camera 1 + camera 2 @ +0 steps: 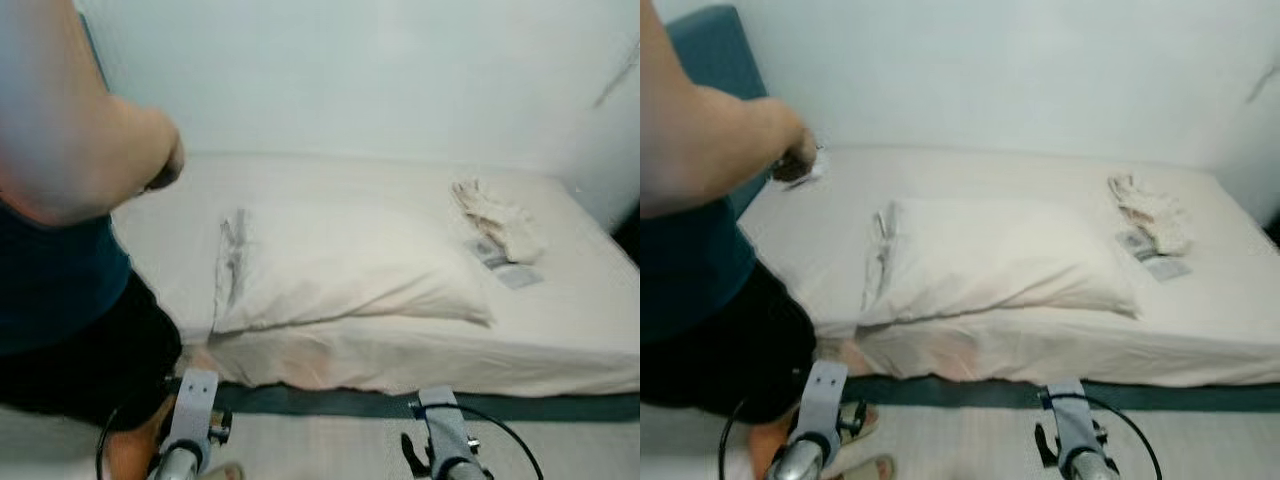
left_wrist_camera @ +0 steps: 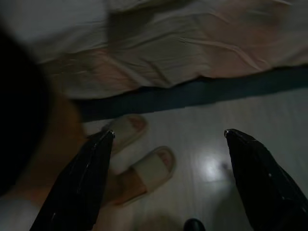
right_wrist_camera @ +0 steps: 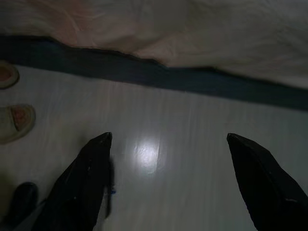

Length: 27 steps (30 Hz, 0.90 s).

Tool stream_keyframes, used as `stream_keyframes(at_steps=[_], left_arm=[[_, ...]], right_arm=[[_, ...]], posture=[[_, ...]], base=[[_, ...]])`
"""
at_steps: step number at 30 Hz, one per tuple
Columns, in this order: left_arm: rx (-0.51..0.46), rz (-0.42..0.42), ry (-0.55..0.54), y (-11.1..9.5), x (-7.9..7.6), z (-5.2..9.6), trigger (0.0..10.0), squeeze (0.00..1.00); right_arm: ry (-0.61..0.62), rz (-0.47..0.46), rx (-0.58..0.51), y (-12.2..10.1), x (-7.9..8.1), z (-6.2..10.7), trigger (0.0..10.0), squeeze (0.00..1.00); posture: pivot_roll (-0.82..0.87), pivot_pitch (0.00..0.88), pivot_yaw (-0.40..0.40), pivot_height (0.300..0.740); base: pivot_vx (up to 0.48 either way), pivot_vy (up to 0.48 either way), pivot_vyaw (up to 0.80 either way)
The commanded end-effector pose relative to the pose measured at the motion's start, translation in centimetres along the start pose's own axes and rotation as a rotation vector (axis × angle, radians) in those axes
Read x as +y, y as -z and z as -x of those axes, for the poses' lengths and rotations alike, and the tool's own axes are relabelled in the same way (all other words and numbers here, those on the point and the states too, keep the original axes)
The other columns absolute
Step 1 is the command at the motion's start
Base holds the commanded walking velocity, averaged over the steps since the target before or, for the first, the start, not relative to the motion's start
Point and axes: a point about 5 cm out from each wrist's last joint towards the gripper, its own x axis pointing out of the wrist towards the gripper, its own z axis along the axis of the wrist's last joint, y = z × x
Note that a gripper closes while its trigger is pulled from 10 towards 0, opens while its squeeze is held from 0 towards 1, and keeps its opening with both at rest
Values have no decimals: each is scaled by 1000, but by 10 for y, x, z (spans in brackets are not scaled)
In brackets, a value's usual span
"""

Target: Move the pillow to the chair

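Note:
A large white pillow (image 1: 340, 265) lies on the bed (image 1: 580, 330), near its front edge and a little left of centre. Both my arms hang low in front of the bed, over the pale floor. My left gripper (image 2: 168, 139) is open, its black fingers (image 2: 82, 183) spread wide above the floor and a pair of slippers (image 2: 144, 168). My right gripper (image 3: 168, 139) is open too, with bare floor between its fingers (image 3: 82, 187). Neither touches the pillow. No chair can be made out for certain.
A person in a dark top (image 1: 50, 270) stands close at my left, an arm (image 1: 720, 150) reaching over the bed. A crumpled cloth (image 1: 500, 225) and small papers (image 1: 510, 272) lie at the bed's right. A teal panel (image 1: 715, 60) stands at the far left.

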Motion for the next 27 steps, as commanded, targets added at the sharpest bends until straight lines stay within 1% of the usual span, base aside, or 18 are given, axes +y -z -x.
stream_keyframes(at_steps=[1,5,8,12,15,17,19,23,27], left_arm=[[-23,12,15,-3,-2,0,10000,0],[-28,10,19,-1,-3,1,10000,0],[-29,33,36,-1,-5,2,10000,0],[-34,15,46,-2,-6,1,10000,0],[-35,4,27,-2,-4,1,10000,0],[-54,5,1,-4,-2,2,10000,0],[-74,1,-10,-6,-1,2,10000,0],[-93,18,6,-9,-2,1,10000,0],[-99,26,-3,-12,-1,0,10000,0]], right_arm=[[8,8,21,6,-4,2,10000,0],[10,11,27,9,-6,3,10000,0],[9,12,28,10,-5,4,10000,0],[7,14,26,9,-5,4,10000,0],[8,10,12,7,-7,4,10000,0],[4,-20,-20,3,-7,3,10000,0],[-2,-12,-50,-2,-7,2,10000,0],[6,-4,-60,-5,-8,1,10000,0],[17,-7,-82,-11,-8,-1,10000,0]], posture=[[4,50,-18,740],[0,49,-21,740],[-4,46,-25,740],[-6,42,-25,740],[-5,39,-27,740],[-5,37,-27,740],[-6,36,-26,740],[-5,35,-27,740],[-2,33,-28,740]], base=[[0,0,-800],[0,0,-800],[0,0,-800],[0,0,-800],[0,0,-800],[0,0,-700],[0,0,0],[0,0,0],[0,0,0]])
